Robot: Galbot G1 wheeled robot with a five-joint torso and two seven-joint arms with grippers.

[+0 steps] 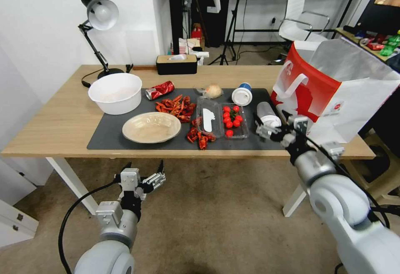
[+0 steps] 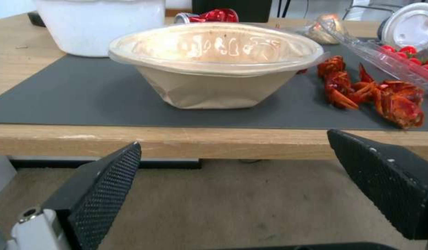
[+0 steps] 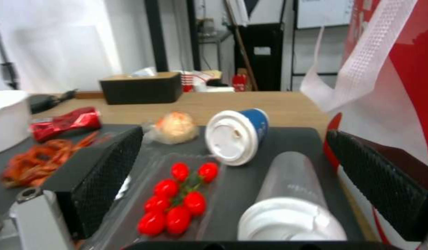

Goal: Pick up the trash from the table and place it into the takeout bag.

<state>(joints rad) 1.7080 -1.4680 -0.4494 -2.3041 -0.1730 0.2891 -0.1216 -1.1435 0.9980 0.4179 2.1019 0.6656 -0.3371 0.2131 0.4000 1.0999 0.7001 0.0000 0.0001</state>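
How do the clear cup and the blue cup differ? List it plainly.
The clear cup has see-through walls; the blue cup has solid blue walls. The clear cup lies nearer the table's front edge, right beside the paper bag; the blue cup lies farther back on the mat. The clear cup looks longer and slimmer. Both lie on their sides with white lids on.
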